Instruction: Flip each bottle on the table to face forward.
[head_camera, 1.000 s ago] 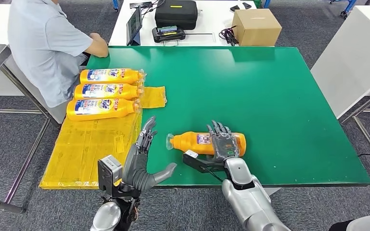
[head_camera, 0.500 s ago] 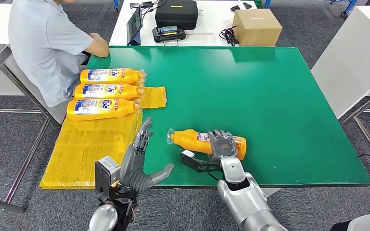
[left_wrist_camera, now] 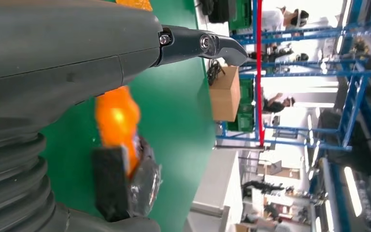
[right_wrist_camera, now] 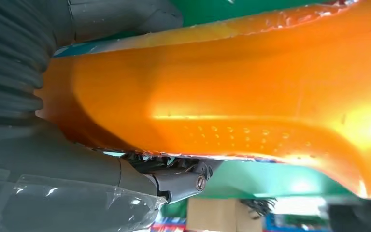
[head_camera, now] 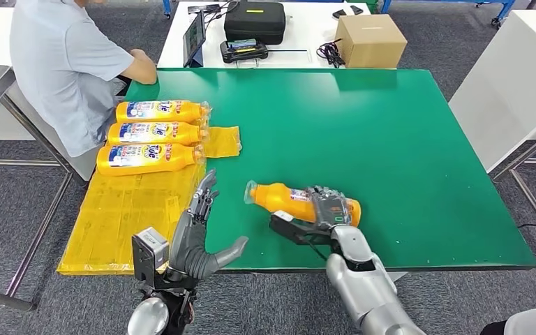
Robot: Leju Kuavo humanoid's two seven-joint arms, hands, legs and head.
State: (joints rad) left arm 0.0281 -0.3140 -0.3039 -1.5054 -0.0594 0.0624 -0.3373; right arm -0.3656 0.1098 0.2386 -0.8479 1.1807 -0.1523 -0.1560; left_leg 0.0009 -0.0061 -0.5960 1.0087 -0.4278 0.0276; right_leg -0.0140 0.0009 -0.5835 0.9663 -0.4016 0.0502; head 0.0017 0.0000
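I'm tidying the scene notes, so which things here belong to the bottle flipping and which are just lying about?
Job: orange plastic bottle gripped by right hand; three orange labelled bottles; open left hand.
Lying about: brown cardboard box; black zip case; yellow plastic sheet.

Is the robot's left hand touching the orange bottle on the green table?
Apart. In the head view, bare green table shows between the left hand and the orange bottle, which the right hand grips.
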